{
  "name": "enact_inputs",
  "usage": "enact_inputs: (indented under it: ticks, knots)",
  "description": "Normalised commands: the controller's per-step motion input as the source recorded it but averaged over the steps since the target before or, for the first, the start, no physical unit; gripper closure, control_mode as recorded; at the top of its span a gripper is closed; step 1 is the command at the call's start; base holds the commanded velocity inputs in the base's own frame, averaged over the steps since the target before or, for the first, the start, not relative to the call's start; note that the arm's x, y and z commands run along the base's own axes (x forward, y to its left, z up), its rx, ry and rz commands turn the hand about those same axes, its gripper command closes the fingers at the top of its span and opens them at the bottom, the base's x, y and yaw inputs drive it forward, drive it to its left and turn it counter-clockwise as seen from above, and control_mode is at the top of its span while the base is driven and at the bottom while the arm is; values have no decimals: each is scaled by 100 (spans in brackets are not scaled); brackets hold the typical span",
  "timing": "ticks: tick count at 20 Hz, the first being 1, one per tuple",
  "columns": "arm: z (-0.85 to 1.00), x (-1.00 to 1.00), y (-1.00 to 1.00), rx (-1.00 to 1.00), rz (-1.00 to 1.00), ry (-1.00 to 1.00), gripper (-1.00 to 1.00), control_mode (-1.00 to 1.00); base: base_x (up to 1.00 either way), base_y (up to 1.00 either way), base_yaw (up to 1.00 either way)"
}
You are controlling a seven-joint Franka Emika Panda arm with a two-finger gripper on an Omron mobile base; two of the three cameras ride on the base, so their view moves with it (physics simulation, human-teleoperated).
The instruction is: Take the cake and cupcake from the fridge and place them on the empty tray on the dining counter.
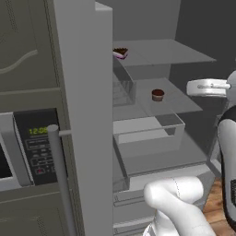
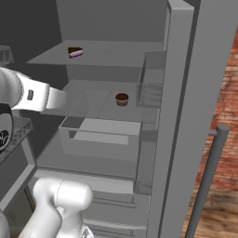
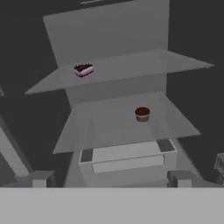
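The fridge (image 1: 85, 92) stands open in front of me. On its upper glass shelf (image 3: 131, 65), towards the left, lies the cake (image 3: 83, 69), a pink-sided wedge with a dark top, also visible as the cake (image 1: 120, 52) and the cake (image 2: 75, 52). One shelf lower, the cupcake (image 3: 142, 113) sits upright near the middle, likewise the cupcake (image 1: 157, 95) and the cupcake (image 2: 122, 99). My gripper (image 3: 111, 179) is open, with nothing between its fingers (image 3: 41, 178), and hangs outside the fridge, well short of both shelves. The tray and the dining counter are out of view.
A clear drawer (image 1: 147, 131) juts out under the cupcake's shelf. The open doors (image 2: 179, 93) flank the compartment, each with a bar handle (image 1: 57, 175). A microwave panel (image 1: 34, 147) sits at the left. A brick wall (image 2: 228, 116) rises at the right.
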Motion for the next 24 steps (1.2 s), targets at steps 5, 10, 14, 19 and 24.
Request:
enact_inputs:
  ticks: [5, 10, 14, 19, 24]
  knots:
    - [-24, 40, 1, -11, -12, 6, -100, -100, 0, 0, 0]
    - [-35, 36, -14, 0, -5, 16, -100, -100, 0, 0, 0]
    - [-27, 23, -28, 0, -1, 16, -100, -100, 0, 0, 0]
    - [-25, 21, -15, 0, 0, 3, -100, -100, 0, 0, 0]
    - [-32, 38, -10, 0, 0, 0, -100, -100, 0, 0, 0]
